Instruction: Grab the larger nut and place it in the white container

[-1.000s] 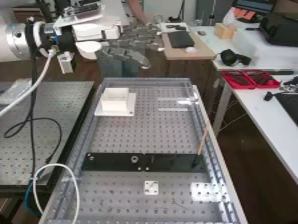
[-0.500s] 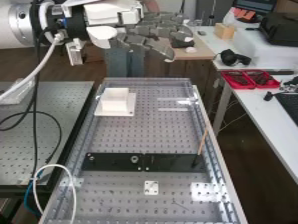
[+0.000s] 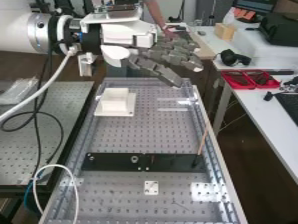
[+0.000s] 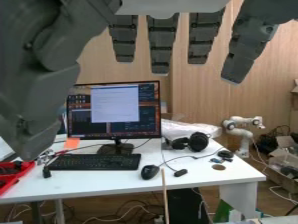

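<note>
Since the earlier frames, the hand (image 3: 174,54) has swung across towards the high view's right; its height has barely changed, and it now hangs high over the bench's far end. On the bench itself we see nothing that has shifted. For our task, that means only the arm's pose has changed, with no part moved by it.

Nearest us lies a small white plate (image 3: 151,188), flat on the perforated bench. Just beyond it is the black bar (image 3: 169,163), bearing the smaller nut (image 3: 91,158) and the bearing (image 3: 134,158), with a thin stick (image 3: 203,141) rising by its other end. We cannot tell where the larger nut is; it may already sit inside the white container (image 3: 114,105), whose inside we cannot make out. That container stands upright on its pale base, well beyond the bar.

Farther still, the hand's fingers reach out nearly straight and apart, gripping nothing. Past them, in the wrist view, are a keyboard (image 4: 95,161) and a monitor (image 4: 114,110) on a desk.

We judge it either placed and backing off, or not yet begun; we should check the container before sending the hand down, lest it take the bearing by mistake.
</note>
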Controlling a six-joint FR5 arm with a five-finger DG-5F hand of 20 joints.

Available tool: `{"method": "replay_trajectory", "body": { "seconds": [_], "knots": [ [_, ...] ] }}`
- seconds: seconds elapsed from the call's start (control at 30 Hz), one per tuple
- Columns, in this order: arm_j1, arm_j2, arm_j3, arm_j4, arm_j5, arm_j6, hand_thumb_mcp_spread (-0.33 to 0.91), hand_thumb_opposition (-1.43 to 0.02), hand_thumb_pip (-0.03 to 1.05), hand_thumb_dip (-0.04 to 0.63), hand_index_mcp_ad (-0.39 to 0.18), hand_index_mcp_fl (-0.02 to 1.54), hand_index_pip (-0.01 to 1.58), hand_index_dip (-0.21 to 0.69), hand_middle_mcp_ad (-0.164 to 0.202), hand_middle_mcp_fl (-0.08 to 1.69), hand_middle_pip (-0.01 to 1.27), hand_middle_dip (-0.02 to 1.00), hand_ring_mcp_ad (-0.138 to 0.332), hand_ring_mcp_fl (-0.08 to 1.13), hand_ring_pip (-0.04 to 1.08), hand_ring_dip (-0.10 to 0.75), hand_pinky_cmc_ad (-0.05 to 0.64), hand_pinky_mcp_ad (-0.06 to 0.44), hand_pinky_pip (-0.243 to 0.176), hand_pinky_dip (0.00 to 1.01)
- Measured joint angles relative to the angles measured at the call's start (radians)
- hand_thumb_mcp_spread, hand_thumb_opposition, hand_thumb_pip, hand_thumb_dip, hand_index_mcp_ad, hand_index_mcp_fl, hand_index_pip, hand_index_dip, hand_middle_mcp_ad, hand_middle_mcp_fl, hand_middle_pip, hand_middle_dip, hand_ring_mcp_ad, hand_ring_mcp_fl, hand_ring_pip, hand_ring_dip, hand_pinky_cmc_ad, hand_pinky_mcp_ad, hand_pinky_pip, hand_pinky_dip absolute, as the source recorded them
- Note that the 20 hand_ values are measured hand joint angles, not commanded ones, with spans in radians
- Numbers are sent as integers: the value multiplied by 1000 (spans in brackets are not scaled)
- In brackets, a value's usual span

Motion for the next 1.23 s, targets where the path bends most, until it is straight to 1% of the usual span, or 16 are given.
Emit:
{"method": "replay_trajectory", "body": {
  "seconds": [0.4, 0.43, 0.5, 0.6, 0.77, 1.03, 1.23],
  "knots": [
    [-2, 5, 9, 0, -7, -17, 113, -803, 562, 110, -113, 52, 117, 47, 58, 89, 136, 265, 176, 2, 96, 136, 414, 340, -93, 405],
    [-2, 5, 10, -1, -7, -17, 113, -803, 559, 110, -113, 52, 117, 47, 58, 89, 138, 265, 171, 2, 96, 136, 414, 340, -89, 405],
    [-2, 5, 11, -2, -8, -12, 119, -817, 562, 110, -113, 52, 117, 47, 56, 89, 138, 265, 169, 2, 96, 136, 414, 340, -89, 403],
    [-2, 2, 14, -8, -10, -2, 115, -817, 562, 110, -112, 52, 117, 47, 63, 89, 138, 265, 168, 0, 96, 136, 414, 340, -89, 403],
    [1, -3, 14, -11, -17, -15, 115, -817, 562, 113, -113, 52, 117, 47, 63, 89, 138, 265, 168, 2, 96, 136, 414, 340, -93, 405],
    [-7, 11, -3, 16, -32, -7, 115, -817, 562, 110, -110, 52, 117, 47, 63, 89, 138, 265, 168, 0, 98, 136, 414, 340, -93, 405],
    [-14, 13, -6, 19, -43, -18, 115, -817, 562, 110, -106, 52, 117, 47, 63, 89, 138, 265, 168, 2, 96, 136, 414, 340, -93, 405]
  ]
}}
